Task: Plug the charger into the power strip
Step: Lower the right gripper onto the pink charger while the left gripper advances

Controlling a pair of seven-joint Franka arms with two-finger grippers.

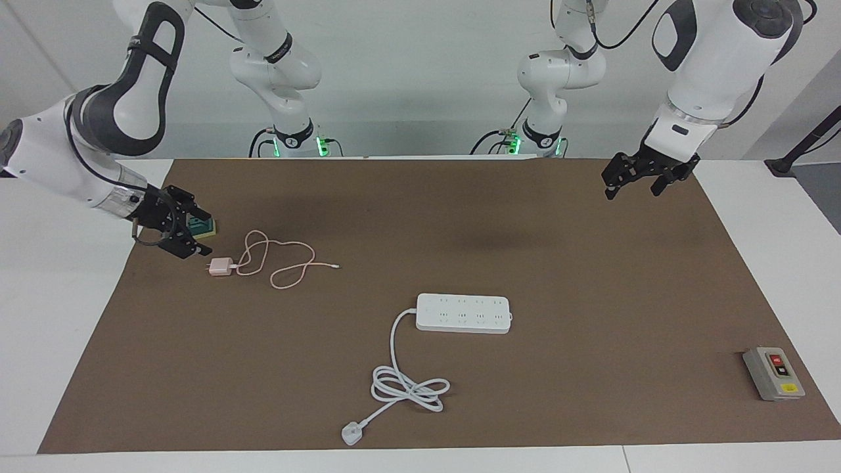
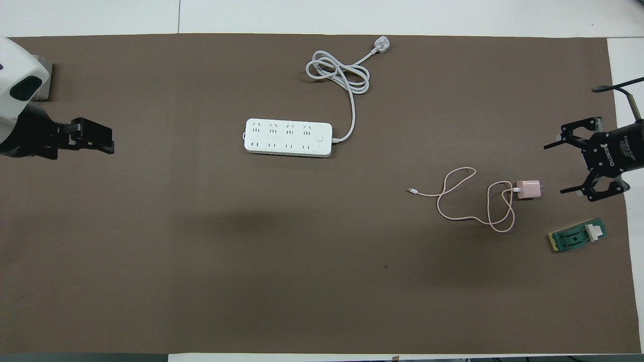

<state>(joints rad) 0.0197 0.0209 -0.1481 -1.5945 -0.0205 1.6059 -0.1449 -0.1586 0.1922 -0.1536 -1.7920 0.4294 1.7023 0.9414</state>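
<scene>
The pale pink charger (image 1: 220, 267) (image 2: 528, 189) lies on the brown mat with its prongs toward the right arm's end of the table. Its thin pink cable (image 1: 284, 261) (image 2: 468, 201) loops toward the middle. My right gripper (image 1: 199, 232) (image 2: 556, 169) hangs open, well above the table, just off the prong side of the charger, not touching it. The white power strip (image 1: 463, 313) (image 2: 288, 138) lies flat mid-table, sockets up. Its thick cord (image 1: 407, 387) (image 2: 339, 75) coils farther from the robots and ends in a white plug (image 1: 351, 433) (image 2: 381, 45). My left gripper (image 1: 633, 191) (image 2: 95, 140) waits open and empty over the mat's other end.
A green-and-yellow block (image 1: 209, 228) (image 2: 578, 236) sits just nearer the robots than the charger, partly covered by the right gripper in the facing view. A grey switch box (image 1: 773, 373) stands at the left arm's end, farther from the robots.
</scene>
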